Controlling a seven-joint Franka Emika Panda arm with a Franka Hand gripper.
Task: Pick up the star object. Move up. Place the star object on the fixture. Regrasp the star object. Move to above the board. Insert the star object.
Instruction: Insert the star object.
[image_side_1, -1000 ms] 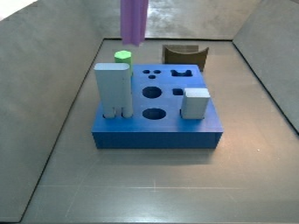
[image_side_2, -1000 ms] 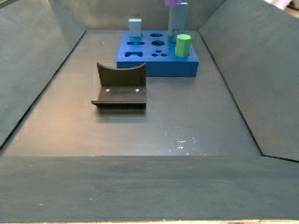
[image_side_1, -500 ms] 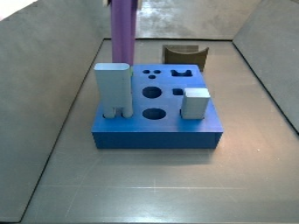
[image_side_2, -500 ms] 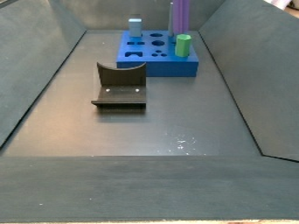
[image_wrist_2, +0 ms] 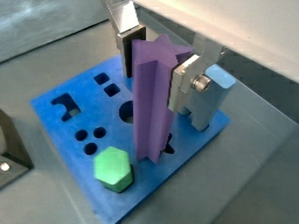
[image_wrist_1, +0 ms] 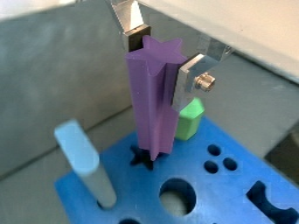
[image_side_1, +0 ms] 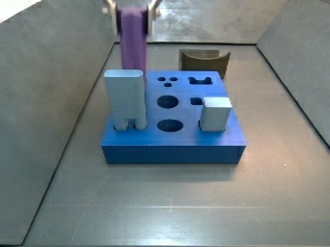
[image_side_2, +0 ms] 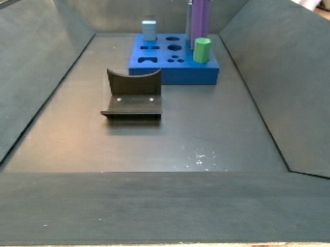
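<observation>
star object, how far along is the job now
Pickup, fixture stop and regrasp look done: the fixture sits bare. In hand: the tool grips the star object upright, its lower end at a star-shaped hole in the board. Left: pushing it fully in and letting go.

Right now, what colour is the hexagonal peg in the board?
Green; the hexagonal peg shows best in a wrist view, beside the tool.

Obstacles on board [image_side_1: 175, 145]: tall pale block [image_side_1: 123, 96] and green peg [image_wrist_2: 112, 166] flanking the gripper [image_wrist_1: 163, 66] with its upright star object [image_wrist_1: 153, 105]; grey cube [image_side_1: 215, 113] apart. Floor before fixture [image_side_2: 133, 95] open.
</observation>
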